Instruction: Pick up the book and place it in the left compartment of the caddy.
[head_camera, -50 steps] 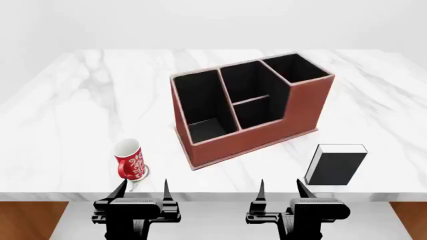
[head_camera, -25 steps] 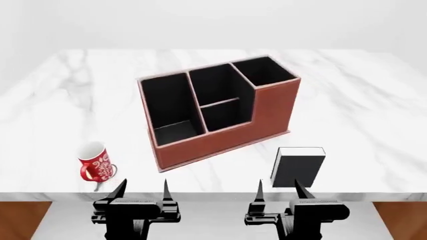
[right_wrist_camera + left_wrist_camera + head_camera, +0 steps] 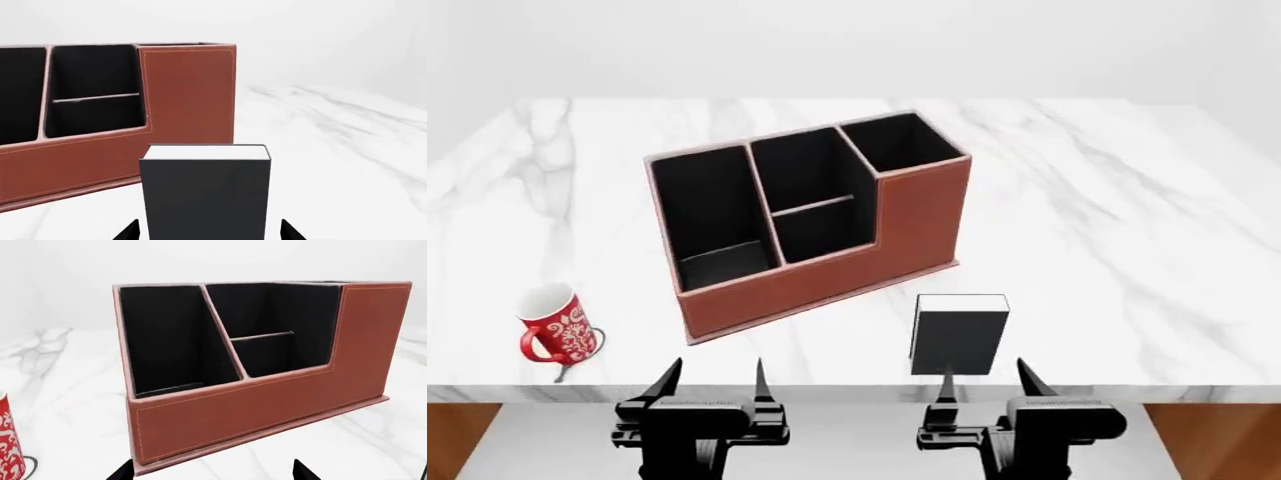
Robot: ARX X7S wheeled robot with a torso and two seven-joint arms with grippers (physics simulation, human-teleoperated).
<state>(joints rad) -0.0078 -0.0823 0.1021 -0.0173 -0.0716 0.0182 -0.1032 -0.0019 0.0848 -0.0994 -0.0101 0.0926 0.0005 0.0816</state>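
Observation:
The black book (image 3: 958, 337) with white page edges stands upright on the marble table near its front edge, straight ahead of my right gripper (image 3: 989, 383), which is open and short of it. In the right wrist view the book (image 3: 205, 195) fills the space between the two finger tips. The reddish-brown caddy (image 3: 827, 285) sits angled behind and to the left of the book. Its left compartment (image 3: 710, 215) is the long black slot at the caddy's left end, also seen in the left wrist view (image 3: 170, 337). My left gripper (image 3: 713, 378) is open, in front of the caddy's left corner.
A red patterned mug (image 3: 554, 323) stands at the front left of the table, its edge also in the left wrist view (image 3: 8, 450). The marble table (image 3: 1121, 220) stretches back and right. Its front edge lies just ahead of both grippers.
The whole view has shifted: caddy, book and mug have slid leftward in the head view, so the book now lines up with my right gripper. Both grippers keep their pose.

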